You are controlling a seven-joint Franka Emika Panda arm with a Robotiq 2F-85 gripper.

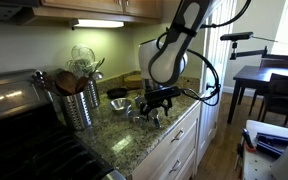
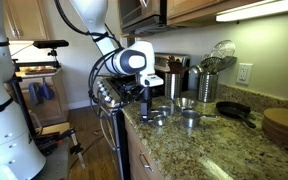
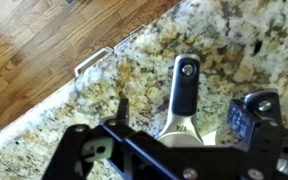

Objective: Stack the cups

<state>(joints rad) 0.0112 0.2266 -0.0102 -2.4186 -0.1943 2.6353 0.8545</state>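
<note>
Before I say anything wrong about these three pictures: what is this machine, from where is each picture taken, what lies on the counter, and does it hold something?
It is one robot arm with a two-finger gripper, steered by a person. Two pictures come from cameras standing in the kitchen. The third comes from a camera on the arm's wrist, looking down past the gripper. On the granite counter lie small steel cups, a canister of spoons and, in an exterior view, a black pan. In the wrist view the jaws stand open on either side of one cup's handle. Nothing seems to be held yet.
</note>
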